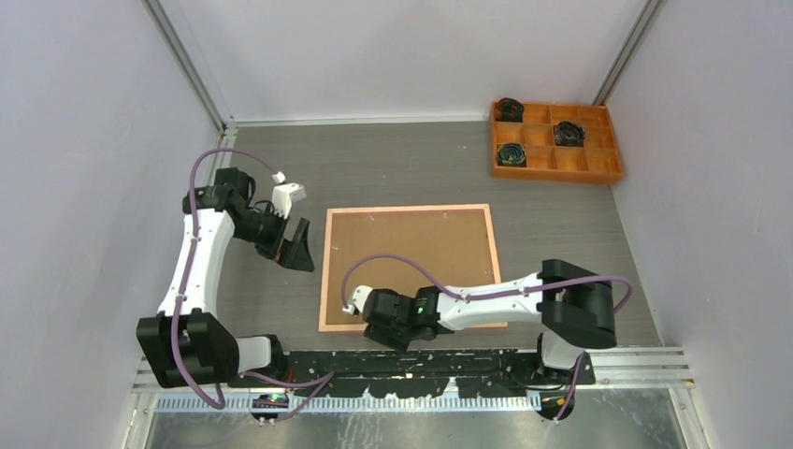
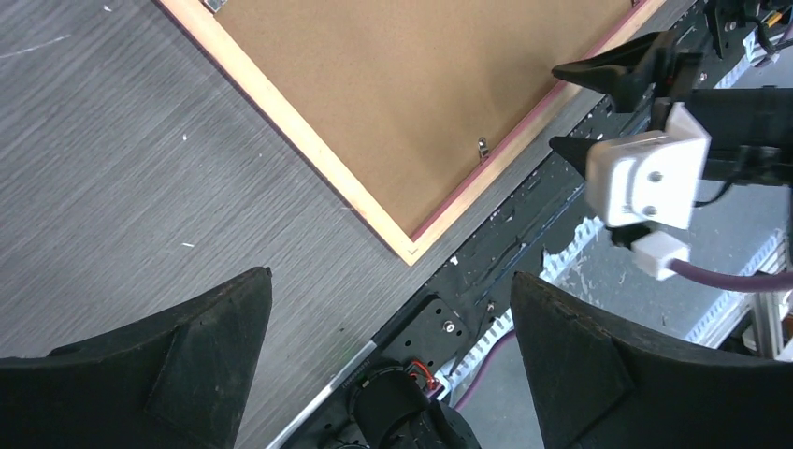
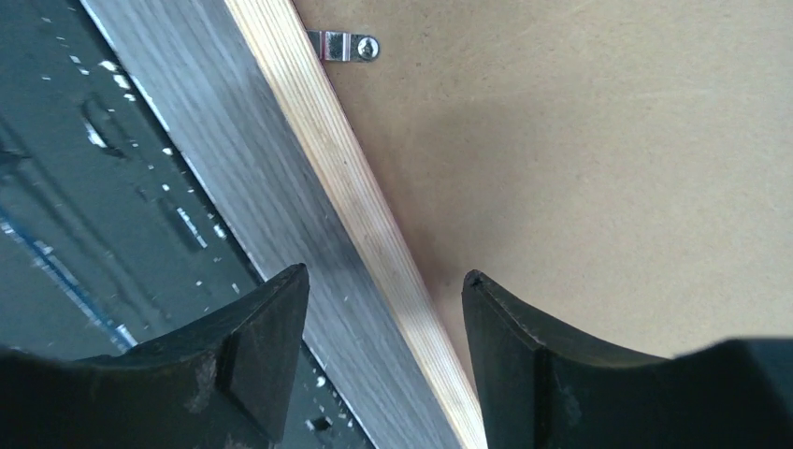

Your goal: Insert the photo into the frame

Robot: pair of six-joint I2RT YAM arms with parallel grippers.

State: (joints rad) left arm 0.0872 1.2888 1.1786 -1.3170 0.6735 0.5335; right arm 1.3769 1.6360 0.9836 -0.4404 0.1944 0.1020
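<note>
The frame [image 1: 325,271] lies face-down at mid-table in the top view, tan back up, with the brown backing board [image 1: 411,248] filling its opening. That is probably so the back can be worked on from above. The photo shows nowhere; if it is already in, the board hides it. The left gripper [image 1: 301,247] hangs just off the frame's left side, jaws spread and empty. The right gripper [image 1: 382,335] sits over the near rail toward the near-left corner. An orange tray [image 1: 555,174] stands well apart in the far right corner.

In the left wrist view, the frame's near-left corner [image 2: 411,253] lies ahead of the widely parted, empty left gripper [image 2: 393,355], clear of both fingers, with bare table beneath. A small metal clip [image 2: 483,146] sits at the near rail's inner edge, on the board [image 2: 421,84]. Beyond it the right gripper [image 2: 598,108] shows two separated fingers with nothing between them.

In the right wrist view, the right gripper [image 3: 388,355] is released, and its fingers straddle the wooden rail [image 3: 318,178] from above. One is over the table side, the other over the board [image 3: 580,168]. Whether they touch the wood I cannot tell. Another clip [image 3: 344,45] lies further along the rail, ahead of the fingers, so this stance looks aimed at the retaining clips.
</note>
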